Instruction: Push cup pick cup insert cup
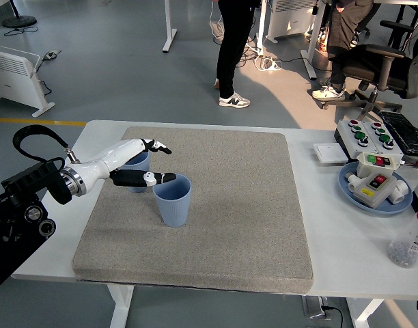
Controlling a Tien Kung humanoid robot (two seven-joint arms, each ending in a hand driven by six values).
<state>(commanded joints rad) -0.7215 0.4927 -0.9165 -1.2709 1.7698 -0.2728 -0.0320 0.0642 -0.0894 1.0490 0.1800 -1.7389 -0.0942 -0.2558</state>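
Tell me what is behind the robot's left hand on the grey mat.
Behind the left hand, a light blue plastic cup stands on the grey felt mat. Only parts of its rim, wall and inside show; the hand covers the rest.

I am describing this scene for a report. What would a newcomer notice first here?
First, the left hand, white with black fingertips, spread open over two blue cups on the grey mat. The near cup stands upright at the mat's left-centre; the far cup is partly hidden behind the hand. At the table's right edge sits a blue plate with button boxes.
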